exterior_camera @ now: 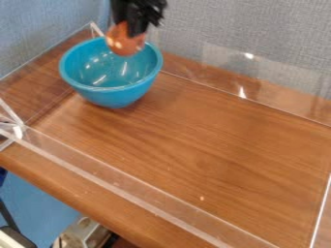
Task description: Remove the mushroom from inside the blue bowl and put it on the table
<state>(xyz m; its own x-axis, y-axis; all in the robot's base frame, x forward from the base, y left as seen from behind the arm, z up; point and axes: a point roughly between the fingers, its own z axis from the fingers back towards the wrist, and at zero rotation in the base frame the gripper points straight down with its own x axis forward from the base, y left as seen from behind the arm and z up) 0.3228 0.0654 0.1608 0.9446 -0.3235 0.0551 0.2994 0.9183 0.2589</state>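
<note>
One item held: the mushroom [122, 40], pinched between the dark fingers of the gripper [126, 41], lifted above the far rim of the blue bowl [111, 75]
Obstructions: none visible between the raised mushroom and the open wood; the bowl's rim lies directly beneath it
Surroundings: low clear acrylic walls [77, 162] edge the table on all visible sides, with a taller clear panel at the far right corner
Surface: the table [207, 136], glossy reddish-brown wood with visible grain, showing pale reflections near its middle
Room: grey textured wall behind the table; blue floor and pale clutter show below the near edge at lower left
Bowl: round, deep, turquoise-blue, glossy inside, nothing visible in it, standing upright at the far left corner of the table, close to the back wall
Mushroom appearance: small, rounded, orange-tan, partly hidden by the fingers; stem cannot be made out
Gripper: black, pointing steeply down from the top edge, jaws closed onto the mushroom, upper part cut off by the frame
</note>
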